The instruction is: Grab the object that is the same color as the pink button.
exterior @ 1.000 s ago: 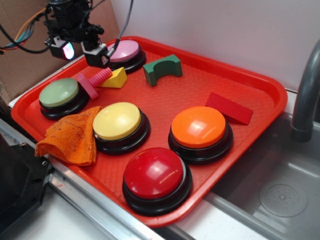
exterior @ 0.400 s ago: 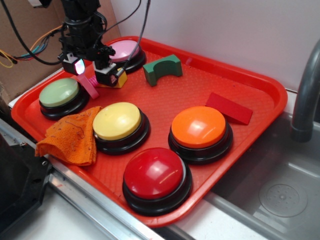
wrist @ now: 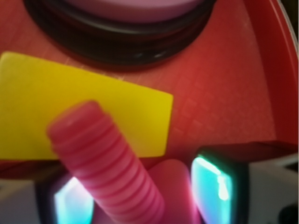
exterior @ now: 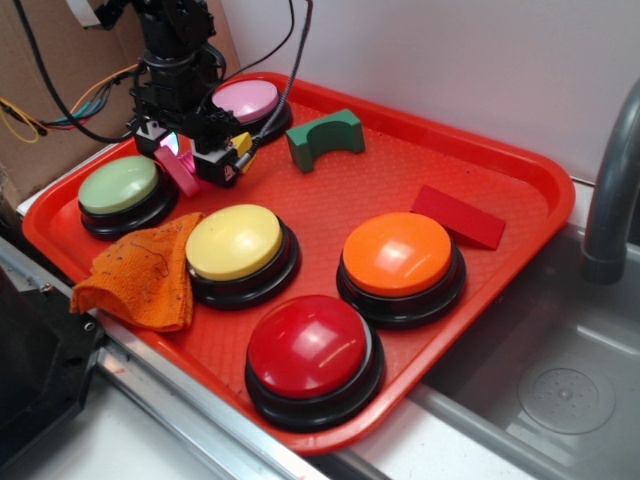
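A WidowX gripper [exterior: 190, 160] drops over the pink toy bolt [exterior: 178, 168] at the upper left of the red tray [exterior: 520, 165], in what looks like the closing-in step of the grab. The bolt lies between the green button [exterior: 120, 185] and the pink button [exterior: 247, 100], its square head showing between the fingers in the exterior view. The arm stands nearly vertical above it, cables trailing up out of frame, the claw pointed straight down.

In the wrist view the ribbed shaft [wrist: 105, 163] runs up from the bottom centre, its tip lying over the yellow wedge block [wrist: 84, 100], with the lit finger pads [wrist: 212, 189] standing to either side of it. The jaws are spread, with a gap visible between the right pad and the shaft, so nothing is gripped yet. The next move, by the look of it, calls for closing squarely on the shaft without catching the wedge, then lifting clear.
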`<state>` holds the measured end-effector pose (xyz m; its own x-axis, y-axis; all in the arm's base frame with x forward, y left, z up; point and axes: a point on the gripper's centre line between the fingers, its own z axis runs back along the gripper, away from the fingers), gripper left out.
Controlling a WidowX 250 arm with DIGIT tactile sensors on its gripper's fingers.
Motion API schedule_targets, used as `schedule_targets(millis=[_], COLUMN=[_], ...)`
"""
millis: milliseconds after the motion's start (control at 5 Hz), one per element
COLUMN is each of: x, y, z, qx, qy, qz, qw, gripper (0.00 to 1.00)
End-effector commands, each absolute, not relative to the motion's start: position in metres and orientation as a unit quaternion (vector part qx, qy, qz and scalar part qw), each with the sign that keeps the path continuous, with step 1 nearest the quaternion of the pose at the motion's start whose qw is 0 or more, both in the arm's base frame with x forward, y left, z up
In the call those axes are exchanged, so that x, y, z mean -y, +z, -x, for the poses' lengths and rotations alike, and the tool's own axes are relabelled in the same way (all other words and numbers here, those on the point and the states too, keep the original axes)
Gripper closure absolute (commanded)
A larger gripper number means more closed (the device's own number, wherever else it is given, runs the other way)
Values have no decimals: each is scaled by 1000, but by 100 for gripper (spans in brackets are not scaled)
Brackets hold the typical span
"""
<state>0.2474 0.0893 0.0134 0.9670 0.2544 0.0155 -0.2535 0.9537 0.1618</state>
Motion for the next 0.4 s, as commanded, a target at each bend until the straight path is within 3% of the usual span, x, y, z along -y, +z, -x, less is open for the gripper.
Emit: schedule_targets(millis=[0, 200], x=[-93, -92], y=[22, 30], z=[-253, -253], qx=[16, 19], qy=[127, 128], qz=[-88, -91], qw=[988, 987], gripper=[100, 100])
